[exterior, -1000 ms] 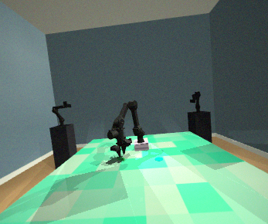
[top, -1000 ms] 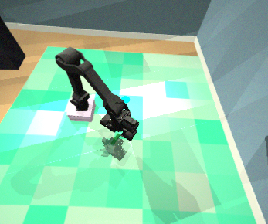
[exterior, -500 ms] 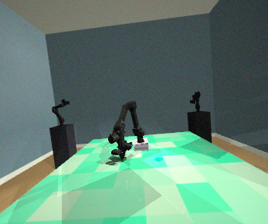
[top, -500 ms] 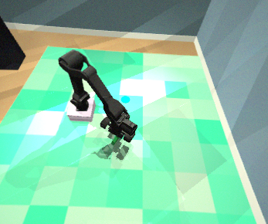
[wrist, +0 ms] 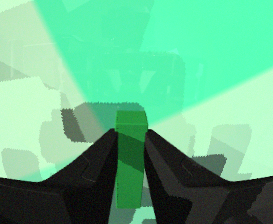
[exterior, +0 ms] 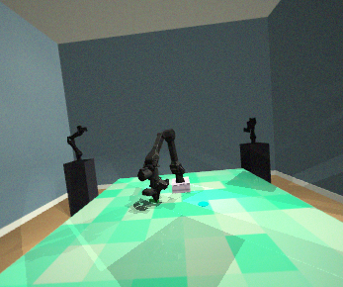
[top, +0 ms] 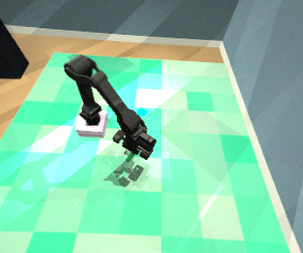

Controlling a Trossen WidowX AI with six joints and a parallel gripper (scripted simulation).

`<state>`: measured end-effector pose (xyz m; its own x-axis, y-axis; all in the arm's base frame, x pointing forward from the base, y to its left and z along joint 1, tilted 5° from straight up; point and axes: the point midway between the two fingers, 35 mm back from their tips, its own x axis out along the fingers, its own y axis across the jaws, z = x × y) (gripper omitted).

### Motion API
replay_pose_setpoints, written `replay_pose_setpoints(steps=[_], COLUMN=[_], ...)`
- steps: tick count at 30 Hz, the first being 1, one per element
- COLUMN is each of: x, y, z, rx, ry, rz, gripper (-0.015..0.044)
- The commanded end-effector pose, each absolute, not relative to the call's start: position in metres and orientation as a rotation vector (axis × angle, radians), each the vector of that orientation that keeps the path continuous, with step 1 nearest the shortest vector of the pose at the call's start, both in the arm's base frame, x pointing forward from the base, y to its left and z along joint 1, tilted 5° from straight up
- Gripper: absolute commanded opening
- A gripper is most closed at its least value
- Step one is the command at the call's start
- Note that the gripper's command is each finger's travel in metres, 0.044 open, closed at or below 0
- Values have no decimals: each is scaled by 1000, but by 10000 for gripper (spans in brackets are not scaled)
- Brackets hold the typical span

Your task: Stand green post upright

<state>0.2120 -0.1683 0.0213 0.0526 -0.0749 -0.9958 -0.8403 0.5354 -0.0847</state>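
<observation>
The green post point(top: 130, 156) point(wrist: 131, 165) sits between the two black fingers and reaches a little past their tips in the wrist view. My gripper point(top: 132, 153) point(wrist: 130, 136) is shut on it, low over the checkered table. In the exterior view the gripper point(exterior: 157, 198) hides the post. Whether the post touches the table cannot be told. The cyan circle point(top: 141, 112) point(exterior: 204, 204) is flat on the table, with nothing on it. It lies behind the gripper in the top view and to its right in the exterior view.
The arm's pale base block point(top: 92, 126) point(exterior: 181, 186) stands on the table, left of the circle in the top and exterior views. Dark pedestals point(exterior: 81, 185) point(exterior: 255, 160) with other arms stand beyond the table. A wall point(top: 279, 109) runs along the right in the top view.
</observation>
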Motion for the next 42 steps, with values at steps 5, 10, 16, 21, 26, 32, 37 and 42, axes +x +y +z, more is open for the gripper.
replay_pose_setpoints(steps=[5, 10, 16, 21, 26, 32, 37, 42], x=[214, 213, 211, 209, 206, 205, 211, 220], y=[-170, -169, -166, -164, -161, -159, -149, -136], z=[49, 65, 83, 99, 114, 119, 119, 120], rx=[-864, -864, -864, -864, -864, -864, -865, -866], ry=[1414, 1414, 1414, 1414, 1414, 1413, 1401, 1385], rz=[693, 692, 692, 693, 693, 694, 706, 723], gripper=[23, 23, 23, 23, 23, 23, 23, 23])
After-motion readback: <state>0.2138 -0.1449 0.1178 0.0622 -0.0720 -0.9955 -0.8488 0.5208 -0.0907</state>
